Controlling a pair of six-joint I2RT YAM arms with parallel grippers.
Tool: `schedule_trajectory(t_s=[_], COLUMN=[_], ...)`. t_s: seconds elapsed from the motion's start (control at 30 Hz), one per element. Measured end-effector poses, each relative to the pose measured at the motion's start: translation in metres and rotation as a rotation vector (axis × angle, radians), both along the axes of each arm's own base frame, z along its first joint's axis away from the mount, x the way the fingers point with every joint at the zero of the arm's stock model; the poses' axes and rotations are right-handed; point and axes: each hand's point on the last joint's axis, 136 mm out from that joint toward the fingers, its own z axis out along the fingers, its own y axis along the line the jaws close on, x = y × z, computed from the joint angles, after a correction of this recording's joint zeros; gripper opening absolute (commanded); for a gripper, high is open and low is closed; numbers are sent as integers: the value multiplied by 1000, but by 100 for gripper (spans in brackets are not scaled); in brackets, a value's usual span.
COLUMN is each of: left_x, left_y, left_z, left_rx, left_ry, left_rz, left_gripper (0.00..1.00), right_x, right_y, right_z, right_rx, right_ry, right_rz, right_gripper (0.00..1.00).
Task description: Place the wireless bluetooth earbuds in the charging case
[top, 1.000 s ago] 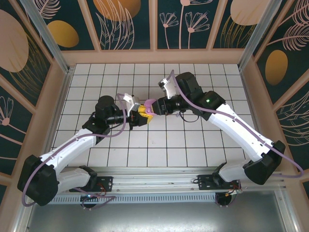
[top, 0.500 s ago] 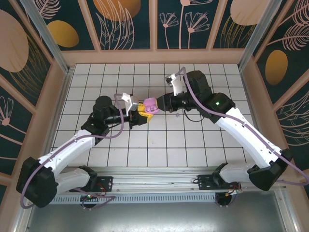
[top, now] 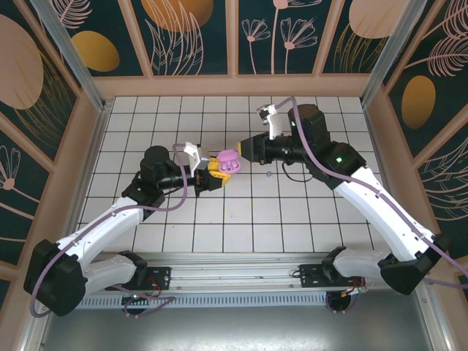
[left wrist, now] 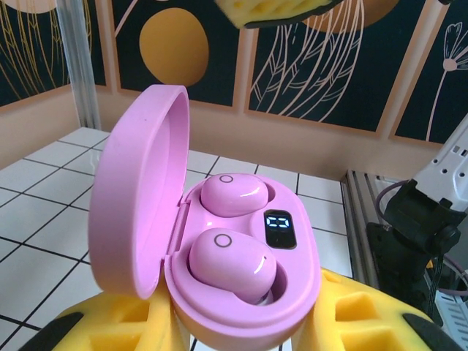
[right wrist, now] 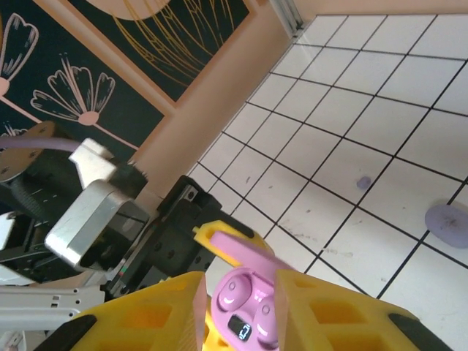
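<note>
A pink charging case [top: 227, 159] with its lid [left wrist: 139, 197] up sits in my left gripper [top: 218, 168], whose yellow fingers [left wrist: 365, 314] are shut on its base above the middle tiles. Two pink earbuds, one nearer [left wrist: 232, 265] and one farther [left wrist: 234, 196], lie in their wells beside a lit display [left wrist: 279, 228]. My right gripper [top: 245, 148] hangs just right of the case, apart from it, open with nothing between its fingers. In the right wrist view the case [right wrist: 248, 311] lies beyond the gap of that gripper [right wrist: 241, 281].
A small pale purple piece [top: 269, 174] lies on the white tiles right of the case, also in the right wrist view [right wrist: 447, 219]. Wooden walls [top: 234, 86] enclose the tiled floor. A metal rail [top: 241, 259] runs along the near edge.
My right gripper has drawn back to the right, away from the case it was at a second ago, and its arm has lifted. The left gripper keeps the case almost still.
</note>
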Motion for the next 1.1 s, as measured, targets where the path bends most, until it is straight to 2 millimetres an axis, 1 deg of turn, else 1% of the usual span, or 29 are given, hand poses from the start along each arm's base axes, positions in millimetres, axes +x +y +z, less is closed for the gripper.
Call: schedule_trajectory(t_s=[0.1, 0.2, 0.27, 0.33, 0.43, 0.57, 0.7, 0.8, 0.83, 0.87, 1.0, 1.1], left_x=[0, -1, -2, -3, -3, -2, 0, 0, 0, 0, 1, 2], left_y=[0, 1, 2, 3, 3, 4, 4, 4, 4, 4, 4, 4], left_z=[-3, -5, -5, -6, -6, -9, -9, -8, -8, -8, -7, -6], left_rx=[9, 20, 23, 28, 31, 42, 46, 46, 46, 45, 45, 45], left_ry=[2, 5, 2, 4, 1, 7, 1, -2, -4, -5, -7, -9], left_rz=[-1, -2, -1, 0, 4, 13, 21, 21, 21, 21, 24, 28], left_gripper=[0, 0, 0, 0, 0, 0, 0, 0, 0, 0, 0, 0], right_x=[13, 22, 23, 21, 17, 11, 0, -8, -10, -11, -14, -13], right_y=[13, 27, 31, 33, 35, 32, 23, 14, 11, 7, -8, -13], right_z=[-17, -28, -33, -34, -33, -37, -42, -41, -39, -38, -33, -38], right_rx=[-21, -33, -35, -31, -23, -26, -41, -43, -41, -36, 17, 58], right_ry=[50, 90, 108, 120, 127, 141, 160, 156, 151, 148, 156, 185], right_rz=[8, 32, 49, 64, 85, 97, 96, 87, 79, 70, 17, -12], right_gripper=[27, 25, 21, 19, 18, 17, 17, 18, 19, 22, 39, 50])
